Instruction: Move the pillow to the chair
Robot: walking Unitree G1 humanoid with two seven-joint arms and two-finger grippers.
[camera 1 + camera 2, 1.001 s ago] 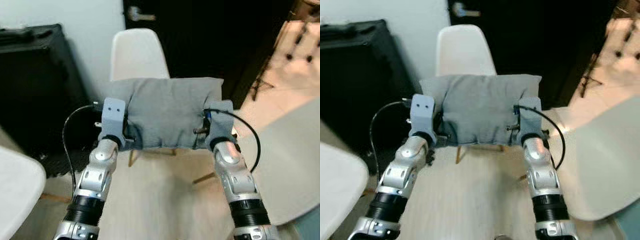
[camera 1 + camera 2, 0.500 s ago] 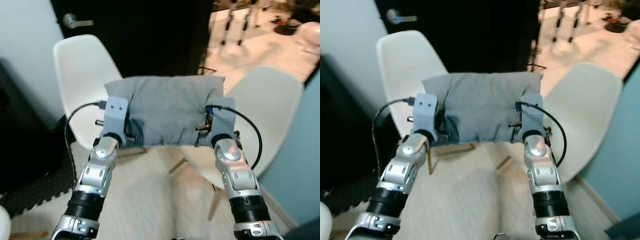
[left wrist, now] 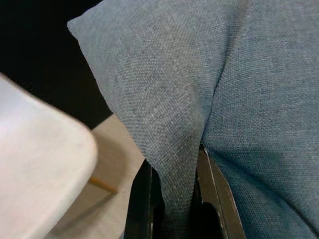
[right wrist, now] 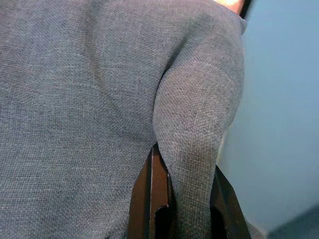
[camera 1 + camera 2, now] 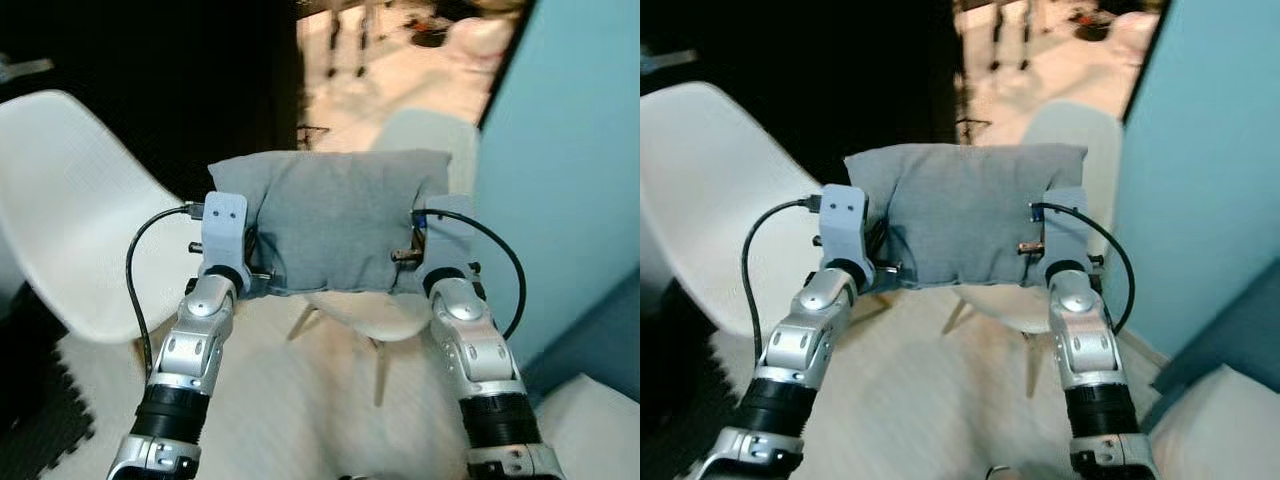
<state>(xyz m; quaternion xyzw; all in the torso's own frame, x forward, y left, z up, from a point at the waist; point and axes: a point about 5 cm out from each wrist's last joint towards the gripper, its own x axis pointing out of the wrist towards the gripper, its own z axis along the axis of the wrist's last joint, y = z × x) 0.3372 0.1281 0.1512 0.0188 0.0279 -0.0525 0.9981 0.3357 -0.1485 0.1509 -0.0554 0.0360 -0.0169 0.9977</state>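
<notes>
- Between the 2 arms, held up in the air at chest height: the grey pillow (image 5: 335, 222), long side level, stretched from one hand to the other.
- Left hand (image 3: 172, 199): its 2 black fingers (image 3: 141, 199) are clamped on a pinched fold of cloth at the pillow's left end. Only fabric sits in the grip, not the stuffed body.
- Right hand (image 4: 187, 201): same picture, fingers closed on a bunched ridge of cloth at the right end.
- Pillow touches nothing below it; it hangs in front of and above a small pale chair (image 5: 420, 140) that stands against the blue wall (image 5: 560, 170). That chair's seat is mostly hidden behind the pillow.
- A second, larger white chair (image 5: 70, 210) sits to the robot's left, near the left arm's black cable (image 5: 140, 270).
- Risk 1: thin pinch grips. A tug apart or a swing could slide the cloth out of one hand, and the pillow would drop to the pale floor (image 5: 320, 400) between the chairs.
- Risk 2: the pillow blocks sight of the seat ahead, so a release could come short of it or catch the front edge.
- Risk 3: the right arm is near the blue wall; reaching forward may brush it.
- Risk 4: 2 chairs within reach; which one is meant cannot be told, though the small one lies straight ahead.
</notes>
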